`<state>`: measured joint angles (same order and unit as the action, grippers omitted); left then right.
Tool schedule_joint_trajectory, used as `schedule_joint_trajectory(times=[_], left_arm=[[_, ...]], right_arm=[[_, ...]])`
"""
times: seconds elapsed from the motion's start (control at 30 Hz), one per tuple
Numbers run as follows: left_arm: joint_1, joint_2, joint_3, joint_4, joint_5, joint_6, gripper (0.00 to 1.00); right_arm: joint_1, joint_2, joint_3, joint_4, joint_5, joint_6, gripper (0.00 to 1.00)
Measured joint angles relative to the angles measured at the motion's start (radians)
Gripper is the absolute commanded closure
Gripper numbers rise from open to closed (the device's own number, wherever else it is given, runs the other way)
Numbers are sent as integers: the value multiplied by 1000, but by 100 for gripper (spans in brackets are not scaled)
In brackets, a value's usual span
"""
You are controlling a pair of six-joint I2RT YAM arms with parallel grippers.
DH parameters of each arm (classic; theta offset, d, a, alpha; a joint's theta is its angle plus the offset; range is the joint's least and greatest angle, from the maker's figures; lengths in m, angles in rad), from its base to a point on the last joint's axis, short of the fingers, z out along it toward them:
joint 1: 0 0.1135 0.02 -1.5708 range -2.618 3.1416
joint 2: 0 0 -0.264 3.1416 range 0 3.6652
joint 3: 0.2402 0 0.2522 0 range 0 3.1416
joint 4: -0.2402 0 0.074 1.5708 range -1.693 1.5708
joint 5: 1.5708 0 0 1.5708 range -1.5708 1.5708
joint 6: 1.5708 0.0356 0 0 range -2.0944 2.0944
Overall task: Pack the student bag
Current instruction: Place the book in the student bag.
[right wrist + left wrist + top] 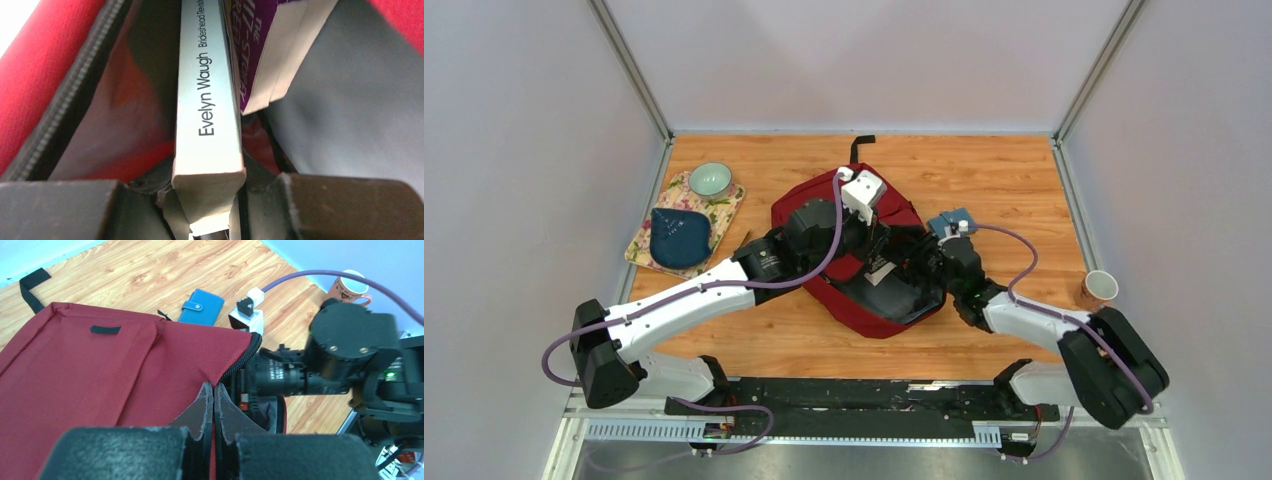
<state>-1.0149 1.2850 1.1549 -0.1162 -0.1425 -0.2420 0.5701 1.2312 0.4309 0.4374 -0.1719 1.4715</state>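
Observation:
The student bag (864,320), dark red, lies open mid-table. My left gripper (876,232) is shut on the red fabric at the edge of the bag's opening (214,387), beside the black zipper (240,362). My right gripper (922,268) reaches into that opening. In the right wrist view its jaws (210,200) are shut on a pale blue book (207,100) with "Evelyn Waugh" on the spine. The book points into the bag, next to a purple book (255,55) that lies against the grey lining (350,110).
A small blue wallet (951,222) lies just right of the bag. At the left, a floral mat (724,210) carries a dark blue plate (680,235) and a green bowl (710,180). A mug (1101,288) stands near the right edge. A black strap (861,147) trails behind the bag.

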Motion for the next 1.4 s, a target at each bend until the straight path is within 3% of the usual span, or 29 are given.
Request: schedule_joint_trajectory(times=[0.1, 0.13, 0.27, 0.5, 0.6, 0.93, 1.17, 1.3, 1.4], left_arm=[[0, 0, 0, 0, -7, -5, 100], [0, 0, 0, 0, -10, -7, 100], [0, -3, -14, 3, -21, -20, 100], [-6, -24, -69, 10, -25, -46, 100], [-6, -30, -86, 17, -25, -52, 100], [-6, -34, -112, 48, -25, -66, 100], [-6, -35, -114, 50, -24, -69, 100], [-6, -37, -116, 50, -24, -71, 100], [-6, -44, -120, 51, -24, -71, 100]], right_arm=[[18, 108, 24, 84, 50, 24, 91], [21, 143, 41, 103, 60, 27, 80], [33, 262, 105, 172, 85, 32, 51], [34, 352, 93, 149, 51, -42, 30], [33, 323, 45, 138, 31, -86, 28], [33, 64, 23, -84, 29, -246, 29], [31, 131, 30, -104, 32, -256, 32], [31, 195, 51, -85, 26, -242, 64], [31, 214, 70, -45, 19, -230, 82]])
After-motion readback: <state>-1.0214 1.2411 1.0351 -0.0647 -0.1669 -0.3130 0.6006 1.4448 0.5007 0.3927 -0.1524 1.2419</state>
